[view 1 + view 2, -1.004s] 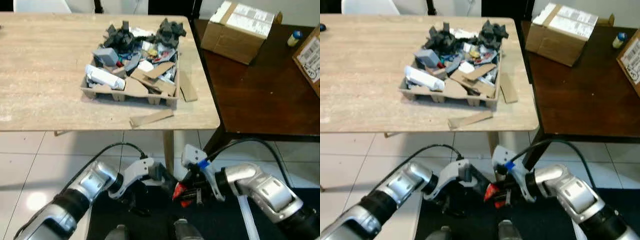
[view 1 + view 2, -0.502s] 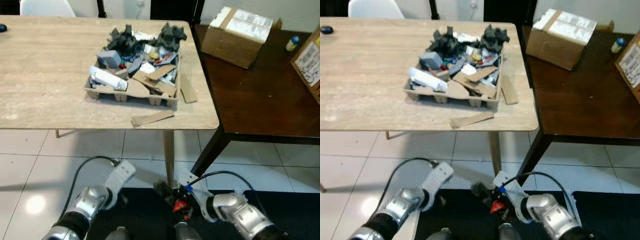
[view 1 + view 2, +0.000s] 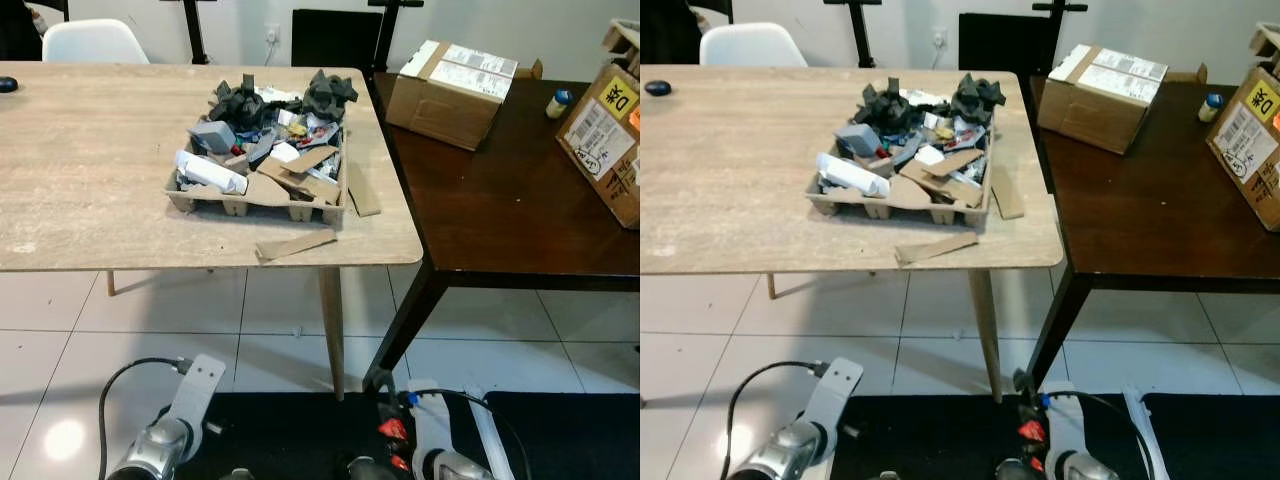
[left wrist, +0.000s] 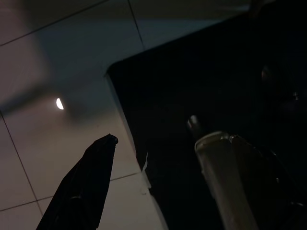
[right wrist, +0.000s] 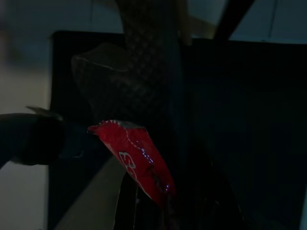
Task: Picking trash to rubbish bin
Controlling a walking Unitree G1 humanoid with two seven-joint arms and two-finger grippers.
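Observation:
A cardboard tray (image 3: 200, 197) heaped with trash stands on the light wooden table (image 3: 90, 180); a cardboard strip (image 3: 296, 244) lies beside it near the table's front edge. Low over a black floor mat (image 3: 290, 430), my right gripper (image 5: 129, 158) is shut on a red wrapper (image 5: 141, 163), which also shows as a red wrapper (image 3: 390, 430) by my right arm. My left gripper (image 4: 152, 130) hangs over the mat's edge and the tiled floor, open, with nothing between its fingers (image 4: 84, 187). The left arm (image 3: 185, 405) sits at the picture's lower left.
A dark brown table (image 3: 500, 200) adjoins on the right, carrying a cardboard box (image 3: 450, 80), a second box (image 3: 605, 130) and a small bottle (image 3: 557, 101). A table leg (image 3: 330, 320) and a dark leg (image 3: 405, 320) stand just ahead. A white chair (image 3: 90, 40) stands behind.
The camera has pulled back, showing more of both tables. Both arms have dropped to the picture's bottom and drawn apart; the right gripper still holds the red wrapper.

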